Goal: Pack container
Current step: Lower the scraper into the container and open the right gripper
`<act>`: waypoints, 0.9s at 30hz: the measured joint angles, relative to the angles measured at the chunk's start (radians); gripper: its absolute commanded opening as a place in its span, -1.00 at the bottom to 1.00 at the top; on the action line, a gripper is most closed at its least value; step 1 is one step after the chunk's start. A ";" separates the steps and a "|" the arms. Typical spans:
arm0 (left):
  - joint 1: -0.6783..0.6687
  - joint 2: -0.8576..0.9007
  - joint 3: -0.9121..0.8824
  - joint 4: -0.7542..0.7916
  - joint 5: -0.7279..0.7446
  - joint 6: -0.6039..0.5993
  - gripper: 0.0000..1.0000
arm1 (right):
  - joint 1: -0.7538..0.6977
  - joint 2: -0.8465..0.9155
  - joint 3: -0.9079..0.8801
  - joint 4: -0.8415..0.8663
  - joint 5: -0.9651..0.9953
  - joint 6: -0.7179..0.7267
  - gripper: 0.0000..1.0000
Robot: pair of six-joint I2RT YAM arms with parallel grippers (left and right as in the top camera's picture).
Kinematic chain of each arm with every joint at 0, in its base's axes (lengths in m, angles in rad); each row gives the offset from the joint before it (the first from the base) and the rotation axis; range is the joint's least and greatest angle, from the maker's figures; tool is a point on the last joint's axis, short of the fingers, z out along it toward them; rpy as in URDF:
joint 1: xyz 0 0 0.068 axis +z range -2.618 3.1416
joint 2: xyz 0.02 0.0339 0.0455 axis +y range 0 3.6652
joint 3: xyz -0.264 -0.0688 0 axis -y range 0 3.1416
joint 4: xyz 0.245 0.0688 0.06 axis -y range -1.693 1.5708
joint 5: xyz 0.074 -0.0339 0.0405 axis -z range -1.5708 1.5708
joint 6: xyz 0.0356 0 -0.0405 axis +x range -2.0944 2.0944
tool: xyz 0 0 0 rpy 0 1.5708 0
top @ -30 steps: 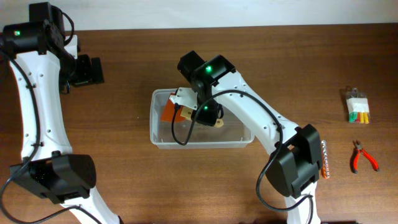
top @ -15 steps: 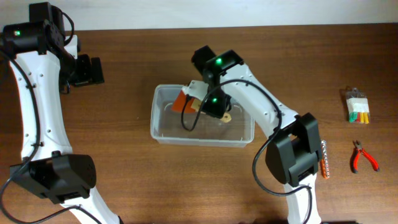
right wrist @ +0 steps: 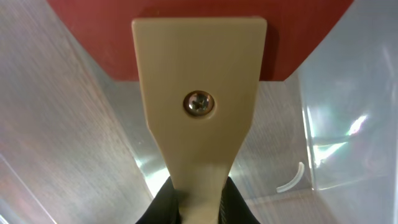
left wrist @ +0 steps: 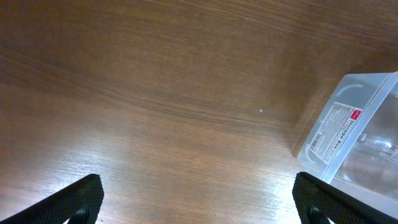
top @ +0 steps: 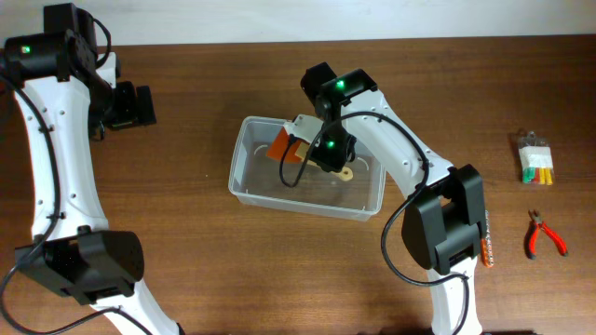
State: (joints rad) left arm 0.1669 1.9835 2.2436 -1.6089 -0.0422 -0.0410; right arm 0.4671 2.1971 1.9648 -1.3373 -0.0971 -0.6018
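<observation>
On the counter (top: pixel 186 251): one clear container (top: pixel 261 181), one scraper (top: pixel 282 146) with a wooden handle and an orange-red blade, one pair of red-handled pliers (top: pixel 543 234), one clear packet (top: pixel 535 160) of coloured pieces, one narrow strip (top: pixel 488 249) too small to identify; two robot arms, the left arm (top: pixel 51 158) and the right arm (top: pixel 396 154)

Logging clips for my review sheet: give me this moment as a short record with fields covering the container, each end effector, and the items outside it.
container: clear plastic bin, near the middle of the table
right end effector: shut on the scraper handle
scraper: wooden handle, red-orange blade, held within the container's walls; floor contact unclear
left end effector: open, holding nothing, above bare wood left of the container
outside: red pliers and pack of coloured pieces, far right of the table
</observation>
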 measured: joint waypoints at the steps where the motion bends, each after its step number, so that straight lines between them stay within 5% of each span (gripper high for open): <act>1: 0.000 0.000 0.000 0.000 0.000 0.000 0.99 | 0.000 0.000 0.000 -0.003 -0.003 0.000 -0.79; 27: 0.000 0.000 0.000 0.000 0.000 0.000 0.98 | 0.051 0.014 0.000 -0.020 -0.020 -0.032 -0.78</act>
State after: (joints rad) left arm 0.1669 1.9835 2.2436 -1.6089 -0.0422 -0.0410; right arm 0.5179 2.2116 1.9648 -1.3571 -0.1169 -0.6334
